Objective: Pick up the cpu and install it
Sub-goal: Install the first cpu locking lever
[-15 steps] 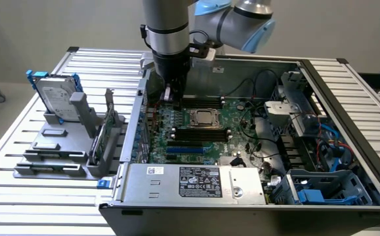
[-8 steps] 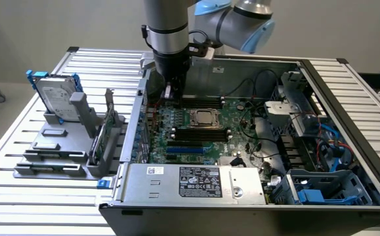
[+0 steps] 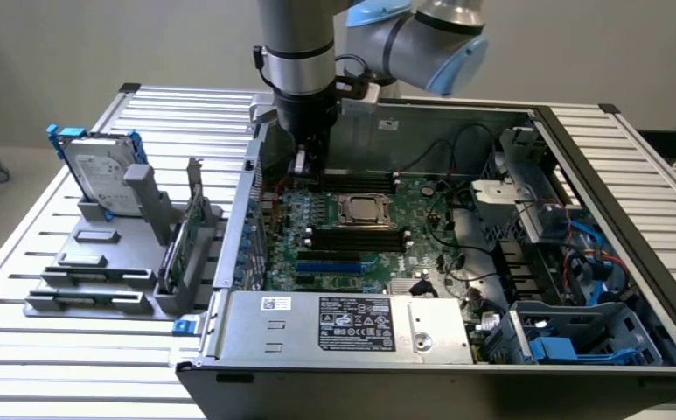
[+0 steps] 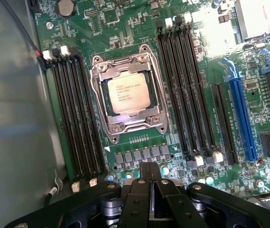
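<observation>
**One Chip Sits in Its Socket While the Fingers Hang Shut and Empty**

One small square chip, the cpu [image 4: 127, 93], lies flat in the socket [image 4: 129, 92] in the middle of the green motherboard [image 3: 367, 229]. Its dull silver top faces up, with tiny print on it. The metal frame of the socket goes all the way around it. Long black memory slots [image 4: 75, 114] run along both sides of the socket.

The gripper [image 4: 150, 178] hangs over the board, and its fingers are pressed shut with nothing between them. They do not touch the chip. In the wrist view the chip lies ahead of the fingertips, past a row of small grey parts on the board. In the exterior view the arm [image 3: 300, 61] comes down into the open computer case [image 3: 595, 157] near the back wall, and the gripper [image 3: 306, 166] hangs a little toward the exterior view's left of the chip. The chip is near the fingers but apart from them.

The chip is square, so it has no long side. It sits a bit turned compared with the line of the fingers.

On the grey surface [image 3: 34, 262], well apart from the case, a hard drive [image 3: 99, 175] stands upright in a rack.
</observation>
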`<state>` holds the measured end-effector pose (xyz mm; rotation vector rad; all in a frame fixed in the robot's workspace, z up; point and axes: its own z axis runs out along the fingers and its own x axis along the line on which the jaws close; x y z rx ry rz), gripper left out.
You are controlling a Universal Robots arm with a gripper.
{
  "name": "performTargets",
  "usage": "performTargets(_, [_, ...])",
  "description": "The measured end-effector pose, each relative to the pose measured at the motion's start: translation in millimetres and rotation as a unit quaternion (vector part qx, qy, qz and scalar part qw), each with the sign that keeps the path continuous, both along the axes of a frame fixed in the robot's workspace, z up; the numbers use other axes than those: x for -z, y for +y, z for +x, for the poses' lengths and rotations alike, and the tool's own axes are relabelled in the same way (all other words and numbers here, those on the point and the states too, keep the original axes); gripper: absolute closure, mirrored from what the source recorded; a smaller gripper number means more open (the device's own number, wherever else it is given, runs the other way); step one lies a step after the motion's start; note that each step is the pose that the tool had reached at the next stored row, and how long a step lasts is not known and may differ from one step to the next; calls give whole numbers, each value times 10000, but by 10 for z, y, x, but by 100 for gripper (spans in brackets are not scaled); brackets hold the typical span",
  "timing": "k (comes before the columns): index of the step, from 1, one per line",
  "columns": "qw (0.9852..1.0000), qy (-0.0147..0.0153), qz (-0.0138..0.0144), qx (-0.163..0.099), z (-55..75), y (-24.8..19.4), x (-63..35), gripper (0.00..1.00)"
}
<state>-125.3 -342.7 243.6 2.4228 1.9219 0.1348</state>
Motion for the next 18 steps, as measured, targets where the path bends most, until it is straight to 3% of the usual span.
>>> performTargets(6, [9998, 3, -147, -92, 0, 64, 23, 89])
performTargets(18, [9998, 4, -188, -96, 0, 65, 23, 89])
